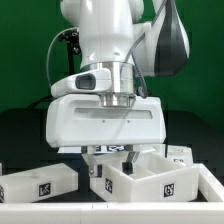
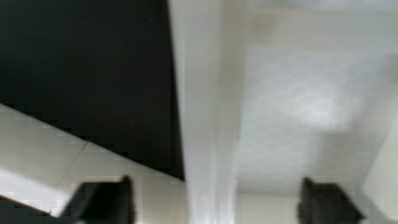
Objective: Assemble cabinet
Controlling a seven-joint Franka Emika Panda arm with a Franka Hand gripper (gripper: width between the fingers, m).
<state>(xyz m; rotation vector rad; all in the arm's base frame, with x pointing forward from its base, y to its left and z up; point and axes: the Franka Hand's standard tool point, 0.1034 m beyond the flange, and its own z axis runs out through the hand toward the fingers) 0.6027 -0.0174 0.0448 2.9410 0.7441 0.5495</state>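
The cabinet lies in separate white tagged pieces. An open tray-like box (image 1: 150, 182) sits at the front, towards the exterior view's right. A block piece (image 1: 35, 186) lies at the exterior view's left, and another piece (image 1: 181, 153) shows behind the box. My gripper (image 1: 112, 149) hangs low over a wall of the box, its fingers partly showing below the hand. In the wrist view a thin white upright wall (image 2: 214, 110) of a cabinet piece runs between my dark fingers (image 2: 102, 200). The gripper (image 2: 215, 198) is open, with a gap between the wall and each finger.
The table is dark with a green backdrop behind it. A pale strip (image 1: 110, 214) runs along the front edge of the table. The arm's large white body (image 1: 110, 60) blocks the middle of the exterior view.
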